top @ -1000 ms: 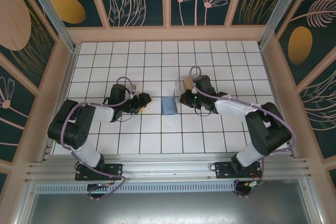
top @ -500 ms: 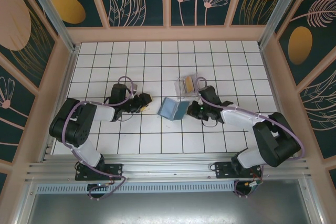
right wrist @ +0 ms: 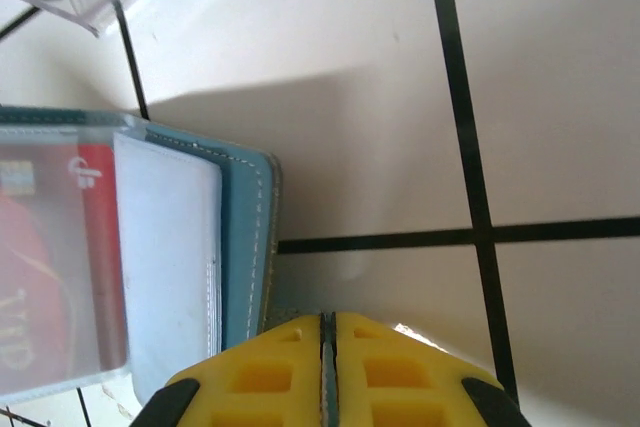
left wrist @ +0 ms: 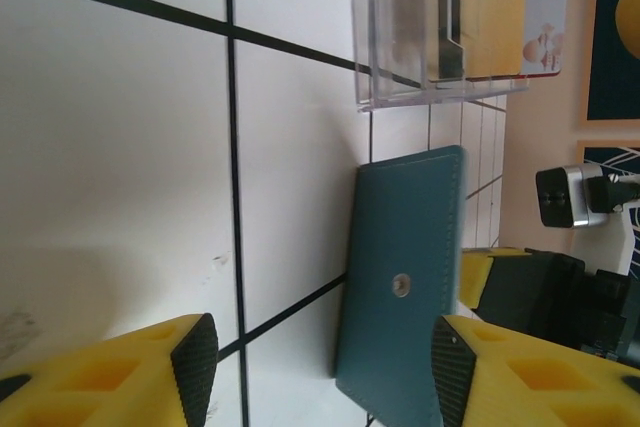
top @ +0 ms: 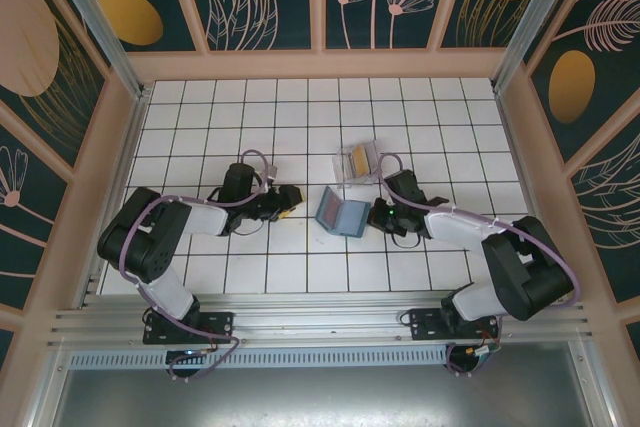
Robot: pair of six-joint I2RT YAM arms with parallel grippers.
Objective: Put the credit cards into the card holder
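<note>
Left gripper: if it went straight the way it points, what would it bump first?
Most likely the flat teal folding wallet, lying just ahead of the left gripper, between its open yellow fingers. The clear plastic card holder sits farther on.

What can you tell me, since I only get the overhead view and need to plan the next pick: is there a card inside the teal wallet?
Observer: Yes. The right wrist view shows a red card tucked behind clear plastic inside the open wallet.
Operator: And is the left tool carrying anything?
Observer: No. In the left wrist view the left tool is open with nothing in it, facing the wallet's teal outer side.
</note>
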